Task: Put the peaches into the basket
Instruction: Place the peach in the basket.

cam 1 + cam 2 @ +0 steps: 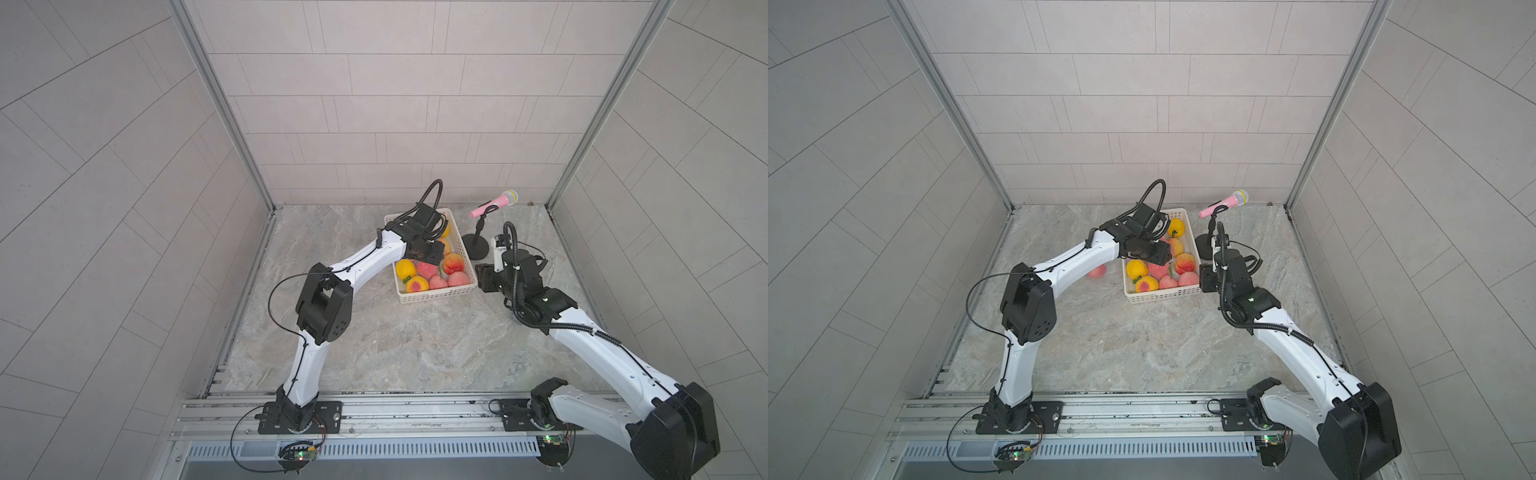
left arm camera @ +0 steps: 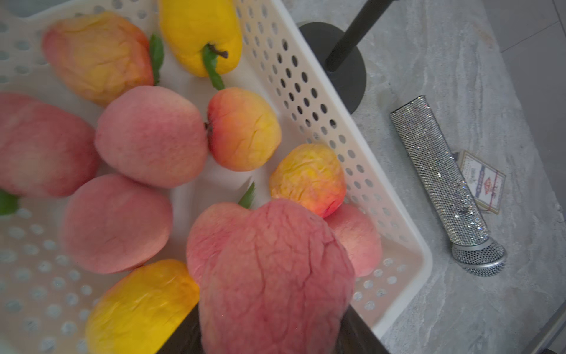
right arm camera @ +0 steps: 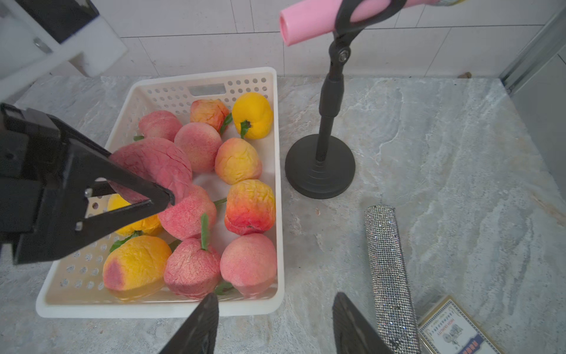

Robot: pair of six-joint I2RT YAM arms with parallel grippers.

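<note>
While the left gripper (image 1: 430, 259) pinches a wrinkled pink peach (image 2: 269, 275) between its jaws, it hangs over the middle of the white basket (image 3: 153, 308). I judge it is held there so that a simple release lets the fruit fall inside the walls. The skin folds where the jaws press, so this peach seems soft. Whether it already touches the fruit under it, I cannot tell.

The other peaches (image 3: 248, 260) lie close together on the basket floor, pink, orange and yellow, and they cover most of it (only the corner near the left arm shows bare floor). One stray peach (image 1: 1096, 272) lies on the tabletop (image 3: 428, 153), outside the basket on the left arm's side. It shows in a top view only, partly under that arm's forearm. So the task is, in my opinion, almost done but not complete.

The right gripper (image 3: 275, 318) waits just outside the basket's near right corner, its jaws spread and empty. I think it stands aside there to leave the basket free for the other arm.

Just beside the basket's right wall stands a black stand (image 3: 320, 167) carrying a pink microphone (image 1: 494, 203). Near it, a silver glitter microphone (image 3: 387, 275) lies flat with a small printed box (image 3: 453, 331) touching it. These crowd the right arm's side; on the left side I see nothing between the stray peach and the basket except the wall itself.
</note>
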